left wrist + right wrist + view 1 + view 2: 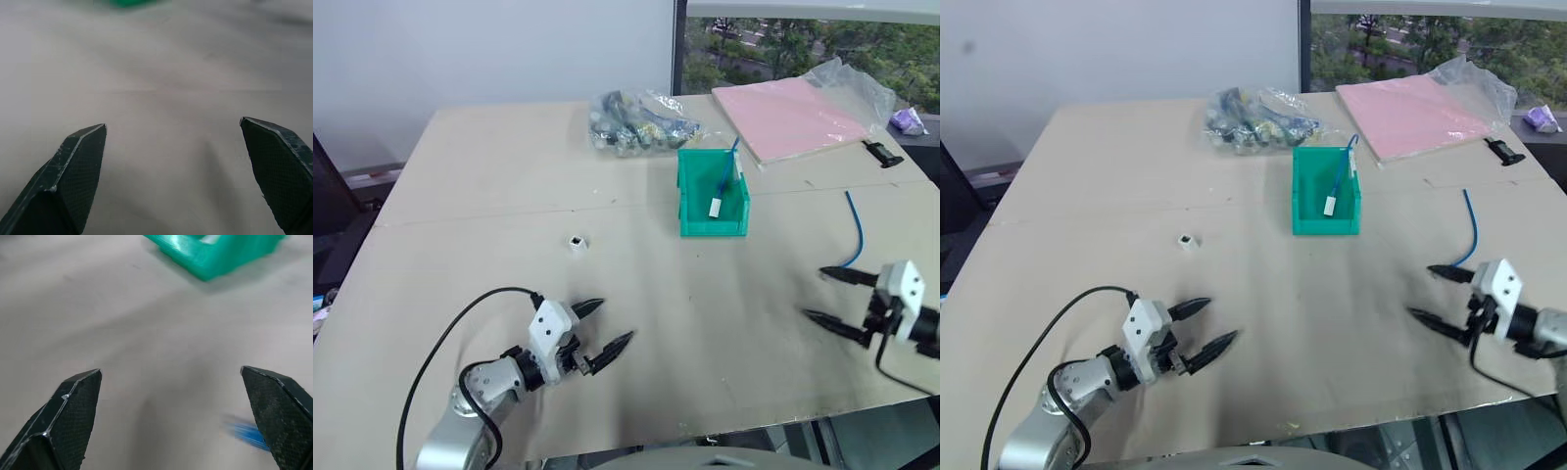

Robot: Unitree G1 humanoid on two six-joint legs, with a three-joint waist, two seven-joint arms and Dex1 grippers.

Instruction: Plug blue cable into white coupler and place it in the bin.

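We are seeing the left hand (605, 326) hovering low over the near left part of the table (489, 186), fingers spread wide and holding nothing. The right hand (824, 296) is hanging at the near right edge, also wide and empty. A blue cable (855, 230) is lying on the table just beyond the right hand, its near end close to the upper fingertip. The coupler (578, 242) is sitting alone left of centre, well apart from both hands. The bin (712, 192) is standing farther back at centre, already containing another blue cable (726, 168) with a white block (716, 208) on it. A clear bag (641, 121) of parts is lying behind the bin.
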